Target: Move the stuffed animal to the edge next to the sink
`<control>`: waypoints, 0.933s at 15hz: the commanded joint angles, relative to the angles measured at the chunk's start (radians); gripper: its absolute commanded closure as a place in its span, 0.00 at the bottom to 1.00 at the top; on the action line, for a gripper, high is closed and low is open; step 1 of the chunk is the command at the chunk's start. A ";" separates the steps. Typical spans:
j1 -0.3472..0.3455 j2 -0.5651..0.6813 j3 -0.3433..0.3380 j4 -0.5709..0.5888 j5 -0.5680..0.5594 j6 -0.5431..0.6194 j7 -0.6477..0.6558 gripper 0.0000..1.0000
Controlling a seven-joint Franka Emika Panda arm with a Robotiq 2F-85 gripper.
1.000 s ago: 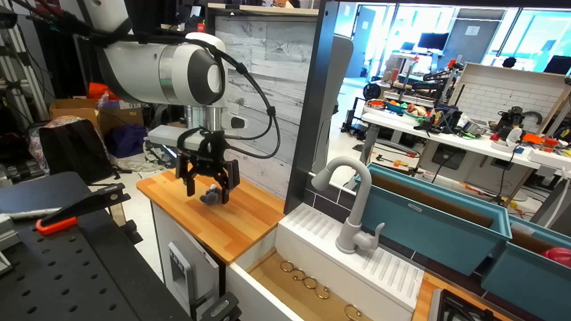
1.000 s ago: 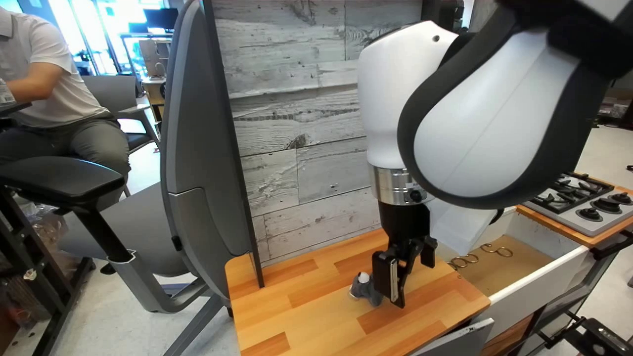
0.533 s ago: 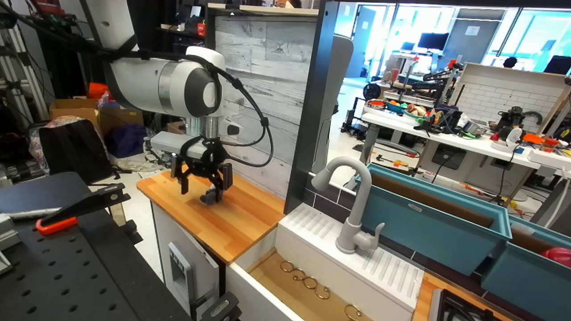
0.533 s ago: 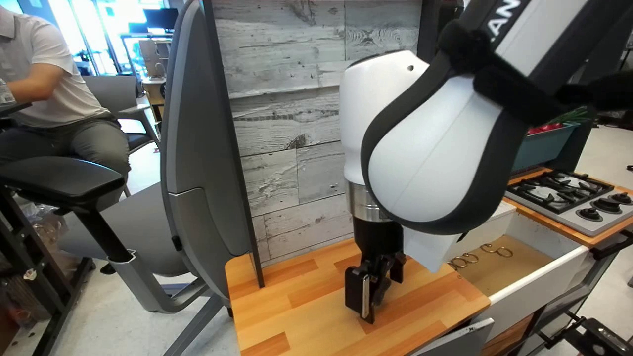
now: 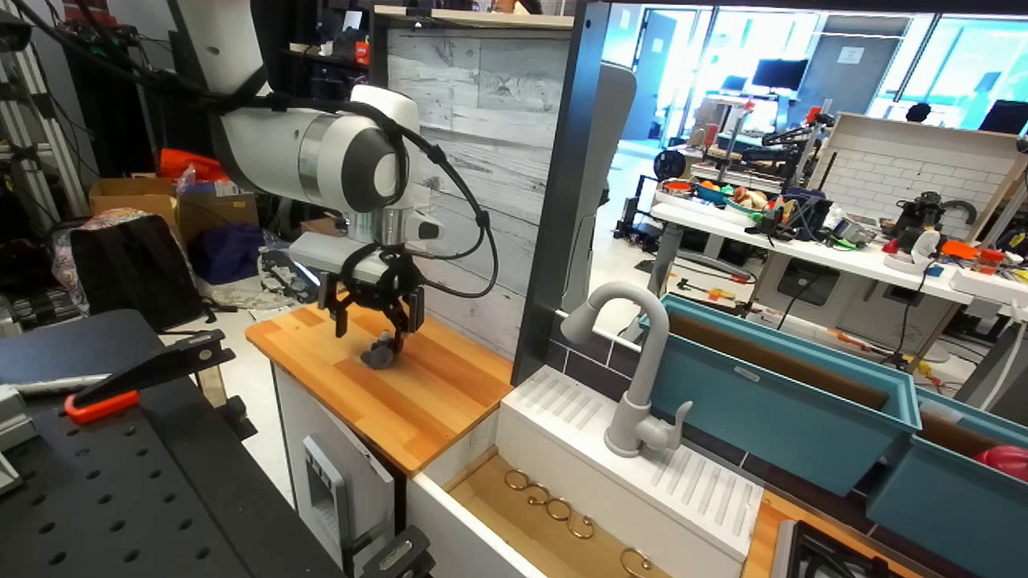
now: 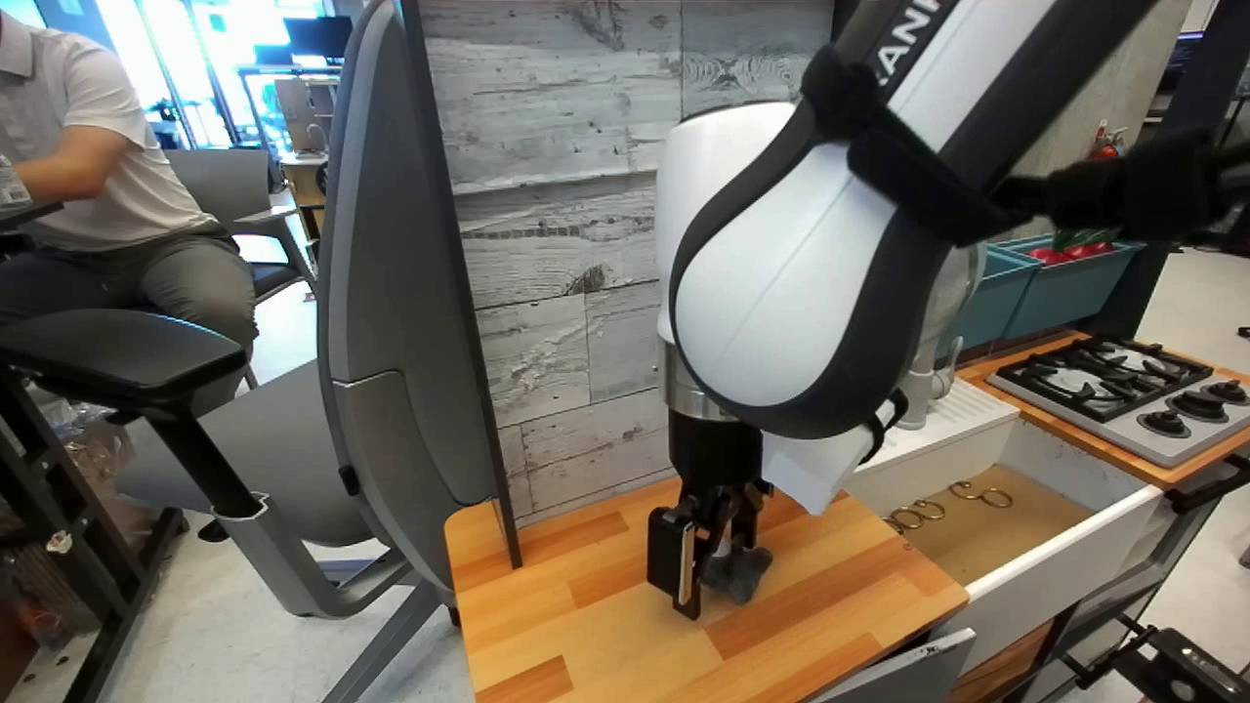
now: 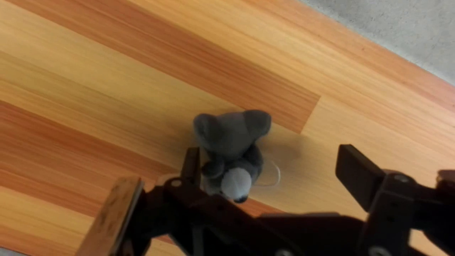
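Note:
The stuffed animal [image 5: 379, 353] is a small dark grey toy with a pale muzzle, lying on the wooden countertop [image 5: 434, 385]. It also shows in an exterior view [image 6: 744, 574] and in the wrist view [image 7: 231, 135]. My gripper [image 5: 369, 341] is open and low over the counter. In the wrist view, the toy lies between the open fingers [image 7: 268, 161], close against the left finger; whether they touch is unclear. The right finger is well apart from it. The counter's edge beside the sink [image 5: 458, 437] and the white sink drainboard [image 5: 554, 397] show in an exterior view.
A grey faucet [image 5: 642, 369] stands on the drainboard. Gold rings [image 5: 554, 506] lie on the basin floor. A grey wood-look wall [image 6: 586, 244] and dark panel rise behind the counter. Teal bins [image 5: 771, 393] and a stove [image 6: 1123, 391] are farther along.
My gripper has moved down and across the toy, then slightly back. In an exterior view the toy was left of the near finger and now shows right of it. The fingers stay apart.

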 commanded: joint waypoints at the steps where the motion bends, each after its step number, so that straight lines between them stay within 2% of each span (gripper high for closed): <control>1: 0.003 0.017 -0.005 0.037 0.017 -0.010 -0.006 0.34; 2: 0.008 0.016 -0.012 0.037 0.016 -0.005 0.002 0.44; 9: 0.053 0.010 -0.075 0.050 0.000 0.007 0.068 0.95; 11: 0.057 0.002 -0.073 0.051 0.014 -0.003 0.095 1.00; 14: 0.058 -0.029 -0.060 0.016 0.023 0.012 0.123 0.99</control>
